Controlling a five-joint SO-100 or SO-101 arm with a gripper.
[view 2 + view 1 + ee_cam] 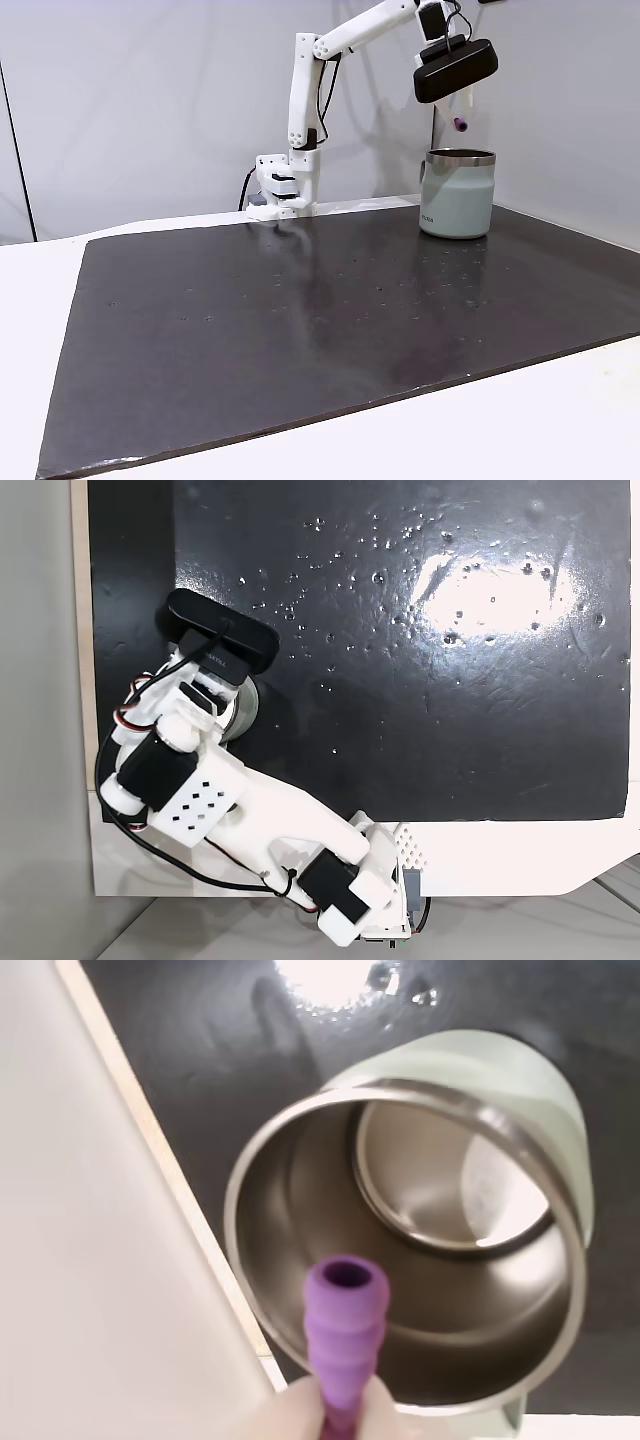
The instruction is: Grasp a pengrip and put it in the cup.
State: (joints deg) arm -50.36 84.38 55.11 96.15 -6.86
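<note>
Status: grasp done, transport essentially done, release not yet done. The pengrip is clamped between the gripper's two pale fingertips, seen at the bottom edge of the wrist view; its open end points down toward the cup. The steel interior shows nothing inside it.

Position of pengrip relative to cup:
- Wrist view: the purple tube overlaps the mouth of the cup, its open end well inside the rim, a little left of and below the centre
- Side fixed view: the pengrip hangs as a small purple speck above the cup, clear of the rim and not touching it, roughly over the opening
- Top-down fixed view: the cup is mostly covered by the arm's head and the black wrist camera; only a grey sliver of its side shows

Arm pose: the base sits at the far edge of the black mat in the side fixed view. The upper link rises nearly vertical, then the forearm reaches out to the right and upward, with the wrist bent so the gripper points down over the cup. In the top-down view the arm extends from the base at the lower edge diagonally up-left.

Judgement: what is left is opening the jaws. Since the pengrip's open end sits well inside the rim, a shift toward the centre seems unneeded, though a light rubbery piece could bounce off the steel edge
</note>
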